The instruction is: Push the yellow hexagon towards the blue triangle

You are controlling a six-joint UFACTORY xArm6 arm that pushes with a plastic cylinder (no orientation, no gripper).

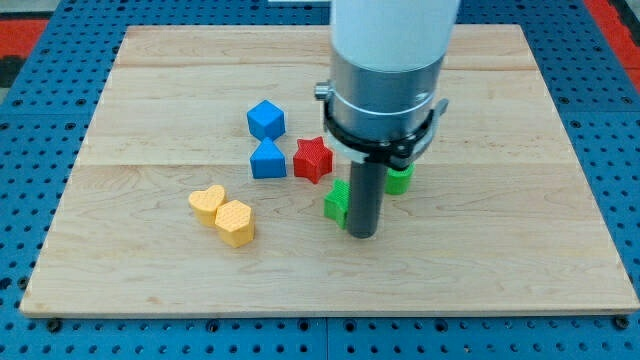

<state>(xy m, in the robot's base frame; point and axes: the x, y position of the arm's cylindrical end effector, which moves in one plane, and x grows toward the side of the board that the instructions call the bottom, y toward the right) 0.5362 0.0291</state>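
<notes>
Nearest the bottom of the view lies the front edge of the wooden board (pixel 120 290), a pale plank top resting on a blue pegboard surface (pixel 30 150).

On the near left part of the board sits the yellow hexagon (pixel 236 222), and touching it on its left and slightly farther back is a yellow heart (pixel 207 204); the two form a tight pair.

To the right of them, about mid-board, my tip (pixel 364 235) rests on the wood. It stands well apart from the yellow hexagon, on that block's right. A green block (pixel 337 202) is pressed against the rod's left side, its shape partly hidden by the rod, so I cannot name it.

The rod rises straight up, vertical, into a dark collar and a grey metal cylinder, above which the wide white arm body (pixel 392 30) runs out of the top of the view. There are no jaws on this arm, only the plain rod.

A little farther back, a second green block (pixel 399 180) peeks out on the rod's right, mostly hidden behind the cylinder. Left of the rod, the red star (pixel 313 158) sits just beside the blue triangle (pixel 267 160), which lies far and slightly right of the yellow pair. Farthest back, a blue cube (pixel 265 120) sits just behind the triangle.
</notes>
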